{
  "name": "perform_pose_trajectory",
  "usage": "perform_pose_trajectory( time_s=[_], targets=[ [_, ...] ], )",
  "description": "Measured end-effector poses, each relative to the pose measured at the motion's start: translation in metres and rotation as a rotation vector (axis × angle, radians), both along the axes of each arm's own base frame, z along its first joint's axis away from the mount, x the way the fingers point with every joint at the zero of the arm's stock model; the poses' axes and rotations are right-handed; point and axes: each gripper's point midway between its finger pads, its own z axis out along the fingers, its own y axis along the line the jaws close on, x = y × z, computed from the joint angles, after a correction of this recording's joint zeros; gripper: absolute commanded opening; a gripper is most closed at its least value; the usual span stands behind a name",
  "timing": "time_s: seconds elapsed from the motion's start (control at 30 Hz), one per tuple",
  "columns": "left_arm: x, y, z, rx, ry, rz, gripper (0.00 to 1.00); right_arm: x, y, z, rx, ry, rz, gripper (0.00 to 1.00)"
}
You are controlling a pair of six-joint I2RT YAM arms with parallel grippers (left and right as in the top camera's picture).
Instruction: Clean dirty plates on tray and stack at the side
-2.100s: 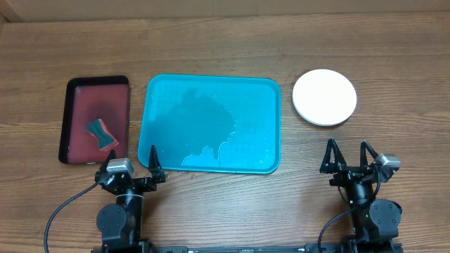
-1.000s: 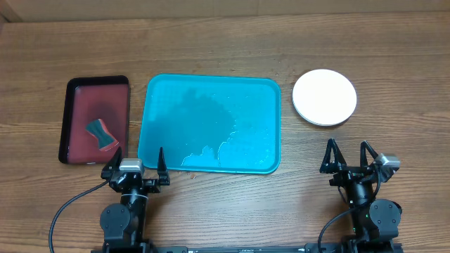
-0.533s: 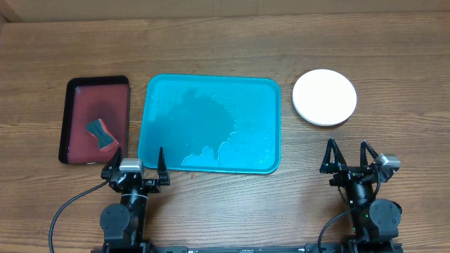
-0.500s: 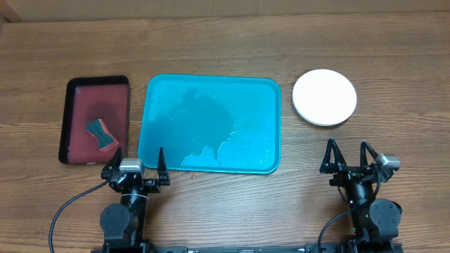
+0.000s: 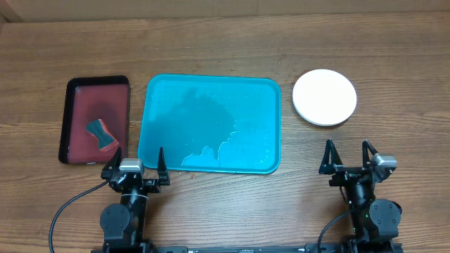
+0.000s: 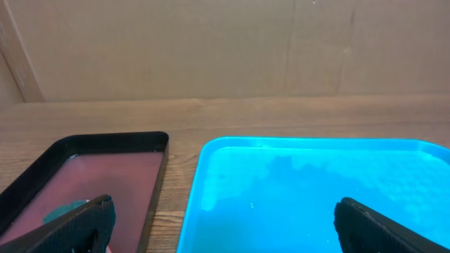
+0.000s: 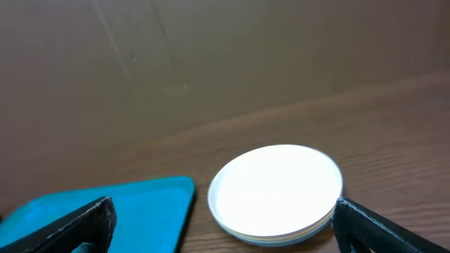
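While the plates (image 5: pixel 324 97) are stacked at 3 o'clock from the tray (image 5: pixel 211 123), white on top, the left gripper (image 5: pixel 138 156) and right gripper (image 5: pixel 347 147) are held wide.

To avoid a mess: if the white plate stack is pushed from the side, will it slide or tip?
It would probably slide rather than tip: the plate stack sits low and flat on the wooden table. The top plate may shift over those below, as the rims look smooth and glossy.
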Motion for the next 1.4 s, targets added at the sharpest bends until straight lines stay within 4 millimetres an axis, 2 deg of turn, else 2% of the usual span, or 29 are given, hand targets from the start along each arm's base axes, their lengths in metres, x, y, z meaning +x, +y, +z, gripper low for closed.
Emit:
perform_pose_trajectory(
  time_s=[0.13, 0.33, 1.4],
  targets=[
    [0.0, 0.0, 0.0, 0.0, 0.0, 0.0, 1.0, 0.0, 0.0, 0.0, -0.095, -0.007, 0.003, 1.0],
    [0.0, 0.0, 0.0, 0.001, 0.0, 0.0, 1.0, 0.0, 0.0, -0.0001, -0.143, -0.01, 0.004, 1.0],
    [0.0, 0.0, 0.0, 0.003, 0.0, 0.0, 1.0, 0.0, 0.0, 0.0002, -0.16, -0.012, 0.005, 1.0]
  ],
)
